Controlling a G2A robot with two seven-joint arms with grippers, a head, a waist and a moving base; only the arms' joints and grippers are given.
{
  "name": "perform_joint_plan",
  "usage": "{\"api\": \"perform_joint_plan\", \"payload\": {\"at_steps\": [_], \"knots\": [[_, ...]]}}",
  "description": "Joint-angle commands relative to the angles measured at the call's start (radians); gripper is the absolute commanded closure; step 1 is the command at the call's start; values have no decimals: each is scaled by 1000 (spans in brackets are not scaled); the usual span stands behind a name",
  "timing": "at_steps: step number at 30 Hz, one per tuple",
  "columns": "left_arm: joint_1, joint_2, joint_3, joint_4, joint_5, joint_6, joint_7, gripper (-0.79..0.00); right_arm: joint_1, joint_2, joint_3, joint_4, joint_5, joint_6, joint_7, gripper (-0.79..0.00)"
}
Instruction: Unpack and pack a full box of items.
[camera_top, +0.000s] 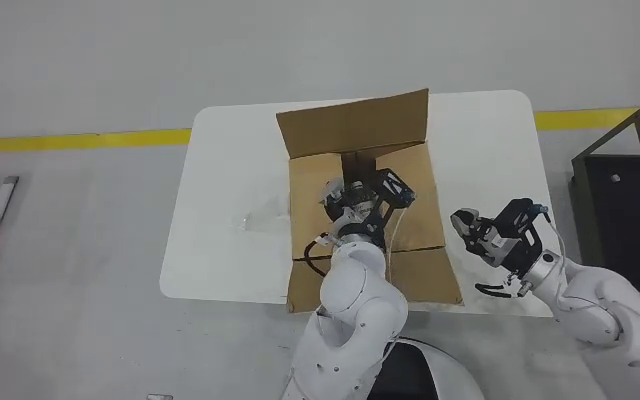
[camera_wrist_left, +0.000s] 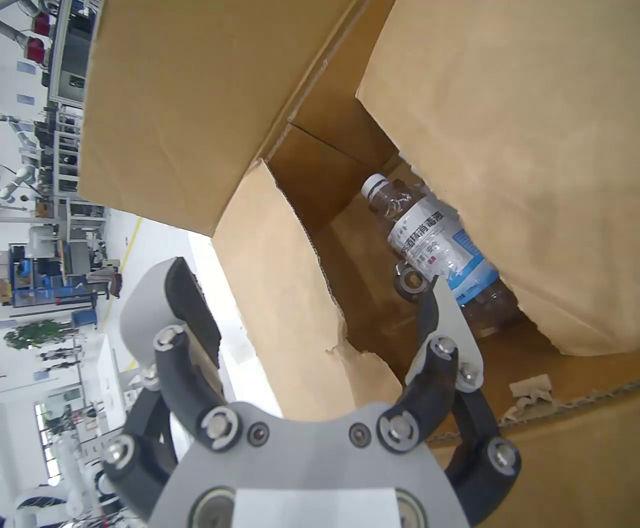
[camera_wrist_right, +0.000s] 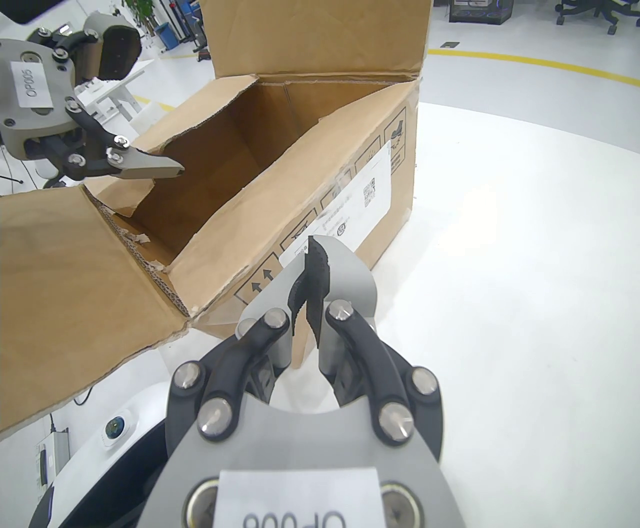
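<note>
1. While my left claw hangs over the near end of the open cardboard box, its fingers are spread wide and hold nothing.
2. The box stands mid-worktop. Its far flap is upright and its near flap is folded out flat towards me.
3. Inside, a clear bottle with a white cap and a white-and-blue label lies on the box floor. It is partly hidden under the right-hand side flap, which leans inward.
4. One left fingertip sits close to the bottle's label; I cannot tell whether they touch.
5. Further right, my right claw is pressed together on nothing, above bare worktop near the box's right wall.
</note>
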Motion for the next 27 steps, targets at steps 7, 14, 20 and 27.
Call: {"api": "perform_joint_plan", "payload": {"at_steps": [7, 14, 20, 27], "knots": [[-8, 5, -42, 67, 97, 16, 34, -767, 5, -1, -6, 0, 2, -5, 7, 0], [-7, 0, -65, 87, 107, 67, 46, 0, 23, -1, -12, 0, 4, -7, 20, 0], [-5, 7, -80, 98, 185, 39, 106, 0, 37, -1, -4, -13, 10, -5, 31, 0], [27, -5, -106, 39, 60, 75, 84, 0, 43, 2, 33, -43, 24, 6, 20, 0]]}}
